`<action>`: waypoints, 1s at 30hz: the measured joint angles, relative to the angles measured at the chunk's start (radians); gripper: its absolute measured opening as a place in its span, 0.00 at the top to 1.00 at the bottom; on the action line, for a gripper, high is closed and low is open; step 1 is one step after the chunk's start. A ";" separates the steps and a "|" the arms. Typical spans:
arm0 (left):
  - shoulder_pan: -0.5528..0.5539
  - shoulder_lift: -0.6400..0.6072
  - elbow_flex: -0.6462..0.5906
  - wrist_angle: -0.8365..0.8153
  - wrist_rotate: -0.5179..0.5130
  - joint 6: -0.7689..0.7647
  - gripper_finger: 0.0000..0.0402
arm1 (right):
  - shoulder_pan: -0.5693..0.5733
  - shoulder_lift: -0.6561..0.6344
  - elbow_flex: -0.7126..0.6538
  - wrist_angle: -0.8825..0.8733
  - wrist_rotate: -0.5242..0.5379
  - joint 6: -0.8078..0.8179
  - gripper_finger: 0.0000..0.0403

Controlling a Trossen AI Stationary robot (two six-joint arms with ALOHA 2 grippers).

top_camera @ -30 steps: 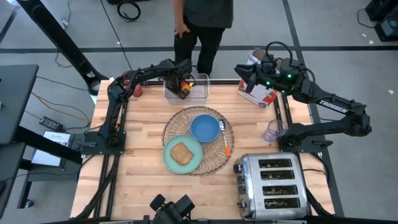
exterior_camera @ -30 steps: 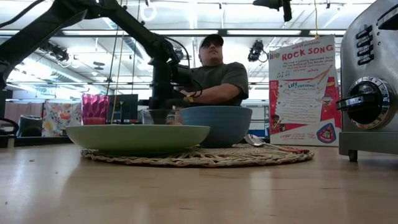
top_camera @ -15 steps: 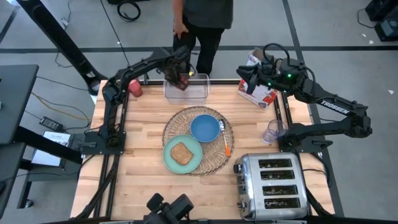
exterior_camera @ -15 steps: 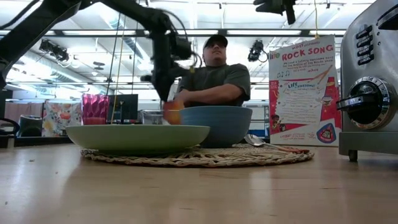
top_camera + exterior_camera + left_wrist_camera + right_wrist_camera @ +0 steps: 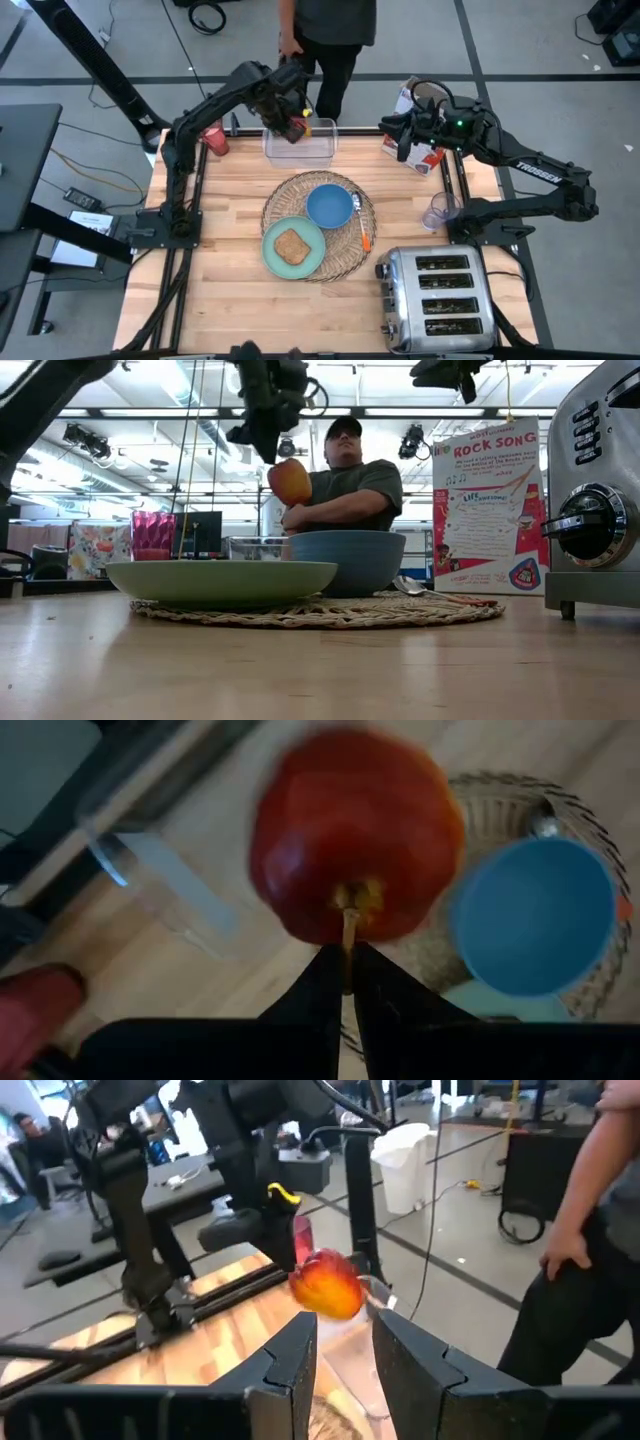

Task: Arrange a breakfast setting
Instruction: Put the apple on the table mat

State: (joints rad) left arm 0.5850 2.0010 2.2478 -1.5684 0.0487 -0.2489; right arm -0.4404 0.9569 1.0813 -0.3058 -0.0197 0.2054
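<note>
My left gripper point(image 5: 345, 950) is shut on the stem of the red-yellow apple point(image 5: 355, 830), high above the clear tub point(image 5: 300, 145) at the table's far edge. The apple also shows in the low view point(image 5: 290, 482) and the right wrist view point(image 5: 327, 1285). The wicker placemat point(image 5: 320, 225) lies mid-table. It carries the mint-green plate point(image 5: 275, 255) with the toast slice point(image 5: 291, 245), the blue bowl point(image 5: 329, 206) and the orange-handled utensil point(image 5: 364, 236). The red cup point(image 5: 213, 139) stands at the far left. My right gripper point(image 5: 345, 1348) is open and empty, in the air at the far right. My left gripper pinches the apple's stem point(image 5: 347, 923) between its two fingertips point(image 5: 322, 970). The fingers come from above, pointing down. The apple hangs below the fingers, stem up, lifted clear of the tub and the table.
A chrome toaster point(image 5: 436, 298) stands at the near right. A clear cup point(image 5: 437, 211) and a printed box point(image 5: 415, 152) stand at the right and far right. A person point(image 5: 345, 480) stands just beyond the far edge. Bare wood lies at the near left.
My left gripper has risen straight up out of the clear tub, still shut, and has carried the apple with it. The apple, low at the tub a second ago, now hangs well above the tub and the bowl's rim.
</note>
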 joint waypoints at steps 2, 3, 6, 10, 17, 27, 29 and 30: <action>-0.040 -0.020 -0.022 -0.007 0.003 -0.044 0.95 | 0.015 -0.004 0.000 -0.010 -0.011 -0.008 0.73; -0.060 -0.036 -0.037 -0.001 0.003 -0.069 0.95 | 0.024 -0.007 0.000 -0.025 -0.017 -0.016 0.73; -0.117 -0.090 -0.113 -0.004 0.001 -0.145 0.95 | 0.057 -0.010 0.000 -0.073 -0.034 -0.030 0.73; -0.188 -0.132 -0.283 -0.003 0.001 -0.205 0.95 | 0.114 -0.013 0.000 -0.141 -0.034 -0.026 0.73; -0.263 -0.163 -0.582 0.121 -0.016 -0.246 0.95 | 0.220 -0.012 0.000 -0.211 0.010 -0.027 0.73; -0.267 -0.163 -0.800 0.376 -0.026 -0.318 0.95 | 0.284 -0.012 0.000 -0.213 0.056 0.016 0.73; -0.267 -0.163 -0.808 0.396 -0.026 -0.322 0.95 | 0.289 -0.012 0.000 -0.213 0.056 0.026 0.73; -0.267 -0.163 -0.809 0.395 -0.026 -0.323 0.95 | 0.291 -0.012 0.000 -0.212 0.056 0.029 0.73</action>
State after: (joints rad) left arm 0.3176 1.8381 1.4384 -1.1734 0.0231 -0.5719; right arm -0.1495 0.9447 1.0813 -0.5182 0.0363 0.2344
